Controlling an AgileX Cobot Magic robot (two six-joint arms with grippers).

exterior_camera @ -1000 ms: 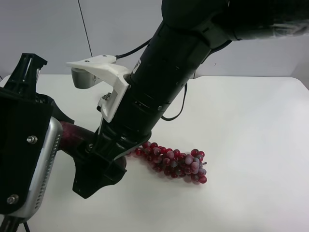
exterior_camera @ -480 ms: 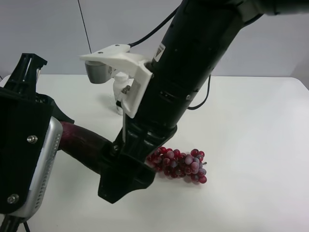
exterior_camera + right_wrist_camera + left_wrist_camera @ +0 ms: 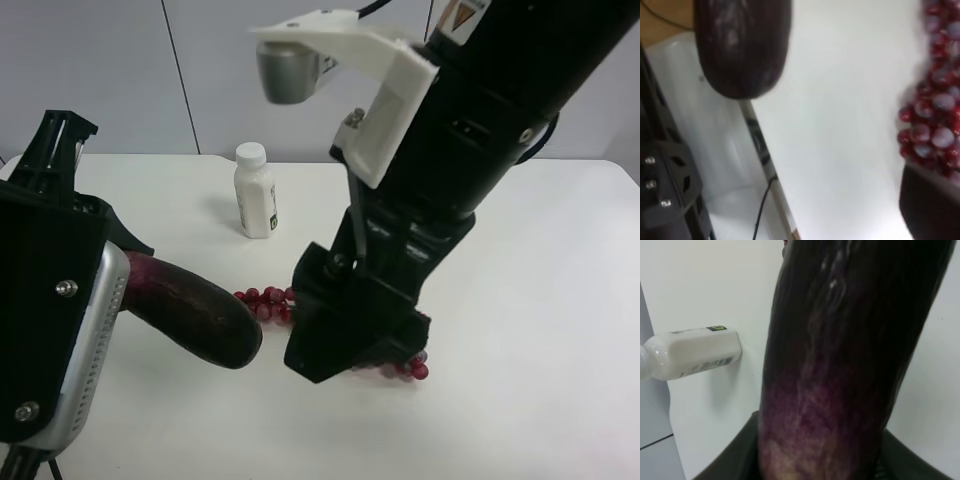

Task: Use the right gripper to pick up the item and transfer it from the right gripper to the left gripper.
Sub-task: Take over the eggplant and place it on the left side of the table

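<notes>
Jaws of the left gripper (image 3: 112, 258) are pinching the toy eggplant (image 3: 195, 315) by its paler, narrow end, and the dark body is jutting out sideways above the table (image 3: 520, 260). Just beside its rounded end the right gripper (image 3: 350, 330) is hanging with jaws apart, nothing between them, over the bunch of red grapes (image 3: 262, 300). The white bottle (image 3: 255, 195) is standing farther back. Worry here: that long body is hanging from one end, so it could sag or slip, and any swing of the right gripper risks knocking it loose.
</notes>
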